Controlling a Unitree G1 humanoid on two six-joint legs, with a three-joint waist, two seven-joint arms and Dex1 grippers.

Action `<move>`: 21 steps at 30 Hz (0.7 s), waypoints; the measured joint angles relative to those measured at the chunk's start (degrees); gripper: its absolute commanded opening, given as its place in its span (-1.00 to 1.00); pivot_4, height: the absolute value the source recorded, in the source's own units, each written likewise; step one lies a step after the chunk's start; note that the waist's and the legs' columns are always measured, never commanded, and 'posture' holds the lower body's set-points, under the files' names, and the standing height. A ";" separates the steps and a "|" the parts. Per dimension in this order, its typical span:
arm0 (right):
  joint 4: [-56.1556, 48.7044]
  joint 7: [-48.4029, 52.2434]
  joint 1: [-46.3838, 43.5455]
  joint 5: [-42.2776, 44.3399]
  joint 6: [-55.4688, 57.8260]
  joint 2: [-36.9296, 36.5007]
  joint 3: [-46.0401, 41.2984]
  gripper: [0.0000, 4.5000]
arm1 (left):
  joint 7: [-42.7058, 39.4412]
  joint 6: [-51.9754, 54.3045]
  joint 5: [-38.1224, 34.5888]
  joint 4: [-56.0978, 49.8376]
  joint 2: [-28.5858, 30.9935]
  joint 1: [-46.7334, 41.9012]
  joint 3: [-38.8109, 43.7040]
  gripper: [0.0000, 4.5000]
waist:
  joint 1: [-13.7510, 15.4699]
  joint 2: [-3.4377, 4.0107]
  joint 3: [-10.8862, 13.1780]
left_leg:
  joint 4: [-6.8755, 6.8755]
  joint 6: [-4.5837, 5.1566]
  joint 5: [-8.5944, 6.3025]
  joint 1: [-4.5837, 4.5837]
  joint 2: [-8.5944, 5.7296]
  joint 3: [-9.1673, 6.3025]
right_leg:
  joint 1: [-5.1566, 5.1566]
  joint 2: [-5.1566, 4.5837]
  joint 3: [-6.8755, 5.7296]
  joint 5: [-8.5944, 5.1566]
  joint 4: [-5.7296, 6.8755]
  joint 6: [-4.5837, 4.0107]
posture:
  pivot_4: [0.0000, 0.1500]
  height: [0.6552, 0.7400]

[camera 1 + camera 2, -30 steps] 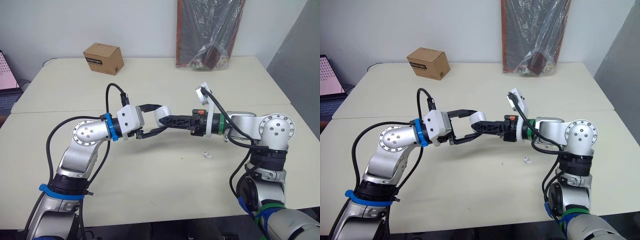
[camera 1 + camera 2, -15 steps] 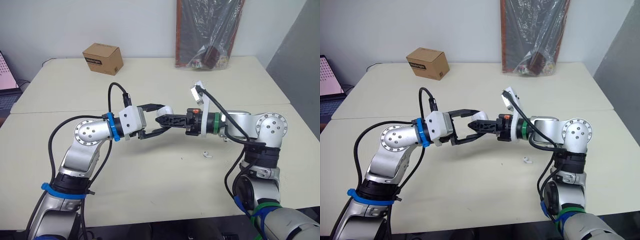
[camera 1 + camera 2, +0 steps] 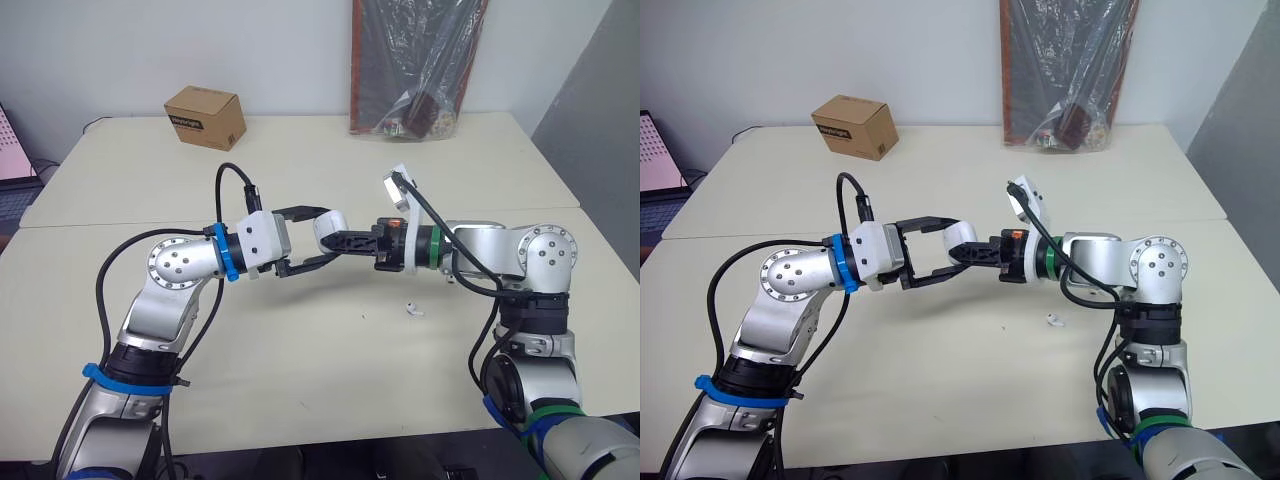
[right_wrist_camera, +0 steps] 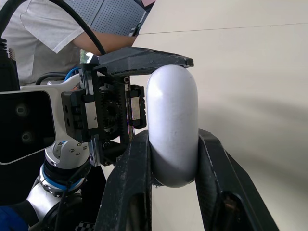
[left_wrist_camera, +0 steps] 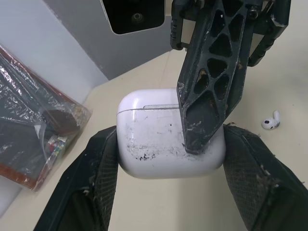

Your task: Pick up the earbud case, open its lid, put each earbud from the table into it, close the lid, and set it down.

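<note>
The right gripper has closed since a second ago: left gripper and right gripper both clamp the closed earbud case in mid-air, a right finger across the lid end; earbud lies nearer the right arm.

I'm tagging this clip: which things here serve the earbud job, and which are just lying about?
Job: glossy white rounded plastic earbud case; small white earbud; left end effector; right end effector.
Lying about: brown cardboard box; clear plastic bag.
</note>
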 measured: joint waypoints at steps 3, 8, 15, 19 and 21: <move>0.14 -1.18 0.22 2.77 -2.20 -1.57 2.07 -0.65 | -0.08 0.00 -0.18 -0.01 0.08 -0.05 0.00 0.23 | -0.01 0.00 0.00 | 0.00 0.00 0.00 -0.01 0.00 0.00 | 0.00 0.00 0.00 0.00 -0.01 0.00 | 1.00 1.00; 0.14 -2.59 0.69 6.87 -5.50 -4.08 5.62 -0.65 | -1.13 0.73 -0.85 -0.12 0.51 -0.05 -0.02 0.39 | -0.01 0.00 0.00 | 0.00 0.00 0.00 -0.01 0.00 0.00 | 0.00 0.00 0.01 0.00 -0.01 0.00 | 1.00 1.00; -0.32 -3.16 1.16 12.22 -9.57 -6.56 10.00 -0.65 | -3.79 9.00 -2.97 -0.70 2.57 -0.19 -0.38 0.98 | -0.11 0.01 0.00 | 0.02 0.01 0.00 -0.03 0.00 0.00 | 0.00 0.01 0.01 0.00 -0.02 0.00 | 1.00 1.00; -0.78 -3.65 1.23 13.22 -11.44 -7.87 11.67 -0.65 | -5.15 16.64 -6.80 -3.35 4.57 -0.15 0.00 0.98 | -0.26 0.01 0.01 | 0.00 0.01 0.00 -0.04 0.02 -0.02 | -0.02 0.03 -0.01 -0.01 -0.02 0.01 | 1.00 1.00; -0.92 -3.49 1.24 13.32 -11.83 -8.60 12.25 -0.65 | -5.86 24.57 -11.23 -3.99 6.57 -0.23 1.39 0.98 | -0.49 0.01 0.01 | 0.00 0.01 0.00 -0.03 0.03 -0.05 | -0.02 0.03 -0.03 -0.01 -0.01 0.01 | 1.00 1.00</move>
